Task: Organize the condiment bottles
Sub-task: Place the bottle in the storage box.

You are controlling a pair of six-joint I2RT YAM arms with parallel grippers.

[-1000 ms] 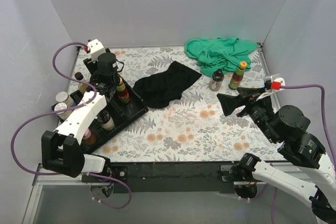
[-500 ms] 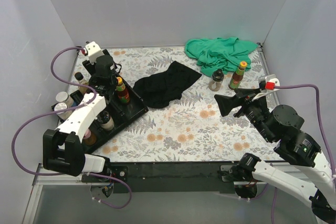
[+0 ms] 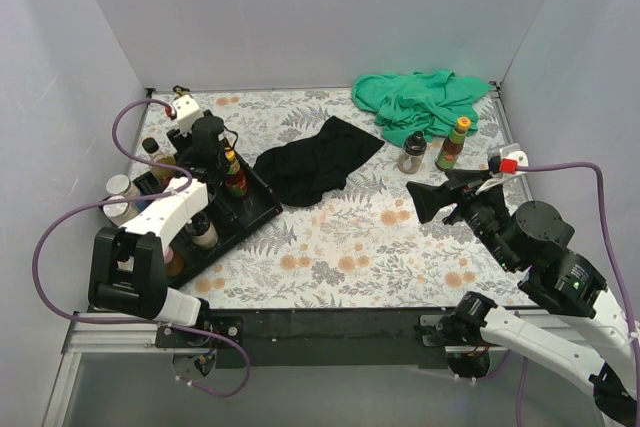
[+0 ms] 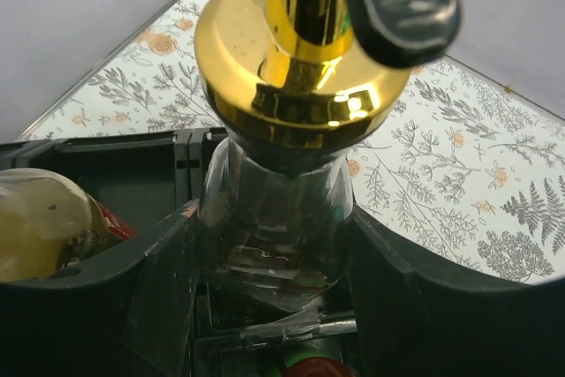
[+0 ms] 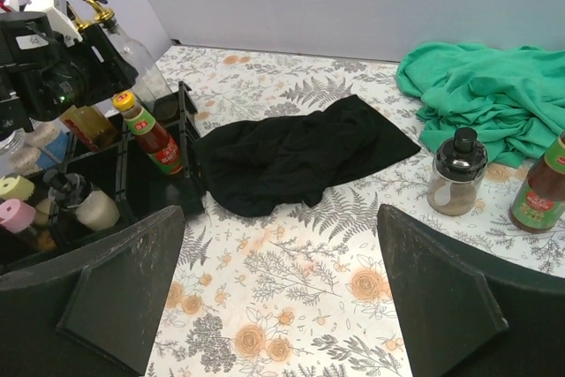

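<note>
clear bottle (image 4: 274, 209), shiny gold spout (image 4: 287, 72)

Most condiment bottles (image 3: 234, 175) stand in the tray (image 3: 262, 211); 2 stand outside it.

The bench (image 3: 330, 247) wears a white covering printed with grey fern sprays and orange blossoms. At one o'clock lies a crumpled emerald-green cloth (image 3: 425, 102). Near the middle, toward twelve, is a plain matte black cloth (image 3: 315, 162).

At nine o'clock the black compartmented plastic tray (image 3: 255, 215) holds several things:
- a clear glass bottle with a mirror-bright gold spout (image 4: 282, 209)
- a red sauce bottle with an orange cap and green neck band (image 5: 152, 140)
- a short pink-lidded shaker (image 5: 16, 215)
- a short pale-yellow-lidded shaker (image 5: 13, 187)

At two o'clock stand a clear jar with a black lid (image 5: 456, 172), its contents tan, and a reddish-brown bottle with a green label (image 5: 540, 184).

The robot arms (image 3: 160, 212) are white and black, trailing purple cables (image 3: 560, 165). The right claw (image 5: 281, 214) is black.
</note>
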